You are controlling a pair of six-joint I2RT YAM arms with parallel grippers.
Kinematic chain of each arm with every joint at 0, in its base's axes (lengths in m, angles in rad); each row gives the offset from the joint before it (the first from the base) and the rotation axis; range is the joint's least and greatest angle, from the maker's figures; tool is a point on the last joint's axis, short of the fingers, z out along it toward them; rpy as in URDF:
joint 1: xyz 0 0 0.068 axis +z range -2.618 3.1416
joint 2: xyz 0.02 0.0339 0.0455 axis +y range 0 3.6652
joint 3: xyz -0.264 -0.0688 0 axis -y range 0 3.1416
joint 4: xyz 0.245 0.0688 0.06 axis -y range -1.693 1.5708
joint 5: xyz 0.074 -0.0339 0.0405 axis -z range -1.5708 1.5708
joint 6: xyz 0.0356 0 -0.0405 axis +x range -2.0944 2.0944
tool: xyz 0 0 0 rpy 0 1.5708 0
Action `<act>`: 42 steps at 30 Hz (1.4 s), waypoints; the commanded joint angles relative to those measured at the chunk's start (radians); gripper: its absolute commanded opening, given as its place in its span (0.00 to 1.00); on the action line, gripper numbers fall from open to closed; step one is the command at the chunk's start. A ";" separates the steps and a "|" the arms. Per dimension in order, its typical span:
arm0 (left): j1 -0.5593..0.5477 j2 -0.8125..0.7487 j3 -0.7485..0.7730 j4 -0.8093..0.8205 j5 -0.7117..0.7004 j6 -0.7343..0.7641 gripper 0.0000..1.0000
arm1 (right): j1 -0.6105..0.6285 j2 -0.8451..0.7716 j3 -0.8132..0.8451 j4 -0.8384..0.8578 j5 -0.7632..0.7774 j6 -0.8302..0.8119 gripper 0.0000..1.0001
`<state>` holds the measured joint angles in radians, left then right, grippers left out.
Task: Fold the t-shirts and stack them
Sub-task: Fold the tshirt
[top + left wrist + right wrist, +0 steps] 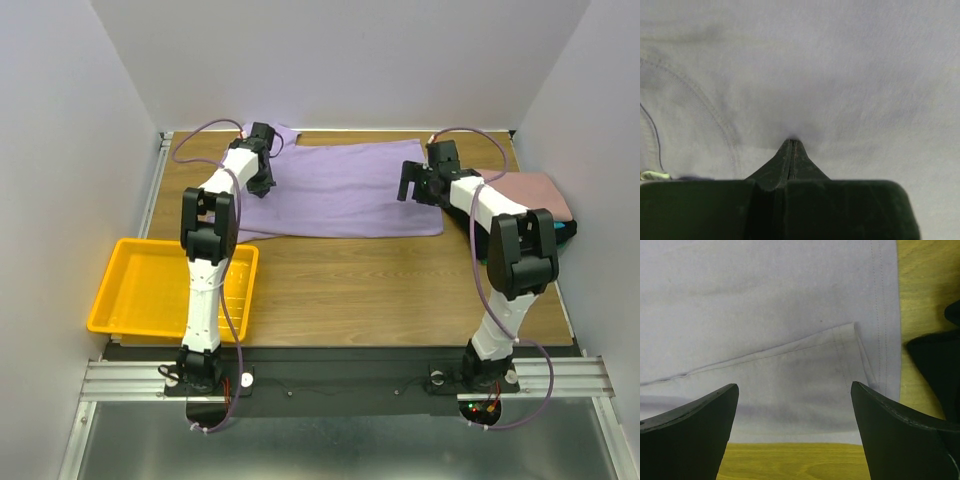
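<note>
Lavender t-shirt cloth lay spread across the far side of the table. My left gripper was clenched at its left end, apparently pinching the puckered cloth. My right gripper hung spread wide over the near-right hem corner. I judged both ends should lift evenly. The yellow tray sat near left, almost touching the cloth. The folded dusty-pink t-shirt lay just right of my right arm.

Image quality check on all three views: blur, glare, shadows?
Top external: sharp, evenly lit, only soft shadows. Left wrist: lavender shirt looks soft and low-contrast; left hand is a dark, underexposed mass. Right wrist: shirt seams crisp; right hand near-black, its edges slightly blurred.
</note>
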<state>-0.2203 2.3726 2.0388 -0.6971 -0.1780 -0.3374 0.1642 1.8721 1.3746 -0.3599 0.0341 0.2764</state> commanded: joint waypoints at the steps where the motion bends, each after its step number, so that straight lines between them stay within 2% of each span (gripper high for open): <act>1: 0.018 0.046 0.078 0.004 0.028 -0.003 0.00 | -0.002 0.042 0.020 -0.002 0.020 -0.017 1.00; 8: 0.032 0.137 0.188 -0.002 0.092 -0.002 0.00 | -0.002 0.194 0.144 -0.002 0.073 0.015 1.00; 18: 0.071 0.198 0.254 0.070 0.173 0.006 0.00 | -0.022 0.348 0.277 -0.013 0.150 0.056 1.00; 20: 0.079 0.203 0.262 0.088 0.173 0.011 0.04 | -0.028 0.361 0.287 -0.016 0.151 0.064 1.00; 22: 0.093 0.209 0.274 0.111 0.231 0.014 0.07 | -0.029 0.363 0.290 -0.019 0.135 0.064 1.00; 26: 0.102 0.203 0.304 0.125 0.258 0.026 0.12 | -0.029 0.335 0.294 -0.022 0.041 0.038 1.00; 27: 0.102 0.192 0.304 0.133 0.258 0.031 0.14 | -0.031 0.331 0.299 -0.022 0.000 0.027 1.00; 29: 0.104 0.143 0.301 0.136 0.261 0.041 0.25 | -0.029 0.314 0.320 -0.022 -0.061 0.011 1.00; 30: 0.104 0.143 0.301 0.134 0.265 0.044 0.25 | -0.029 0.309 0.331 -0.022 -0.062 0.003 1.00; 32: 0.104 0.087 0.287 0.125 0.264 0.054 0.42 | -0.029 0.295 0.348 -0.022 -0.123 -0.011 1.00; 33: 0.104 0.035 0.273 0.123 0.252 0.055 0.56 | -0.029 0.282 0.362 -0.022 -0.160 -0.014 1.00; 37: 0.108 -0.119 0.105 0.130 0.213 0.055 0.78 | -0.029 0.248 0.360 -0.022 -0.215 -0.020 1.00; 42: 0.151 -0.263 -0.119 0.116 0.187 -0.011 0.81 | -0.029 0.210 0.301 -0.022 -0.208 -0.017 1.00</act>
<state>-0.1089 2.2654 2.0182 -0.5655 0.0486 -0.3126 0.1368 2.1704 1.6989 -0.3866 -0.1349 0.2752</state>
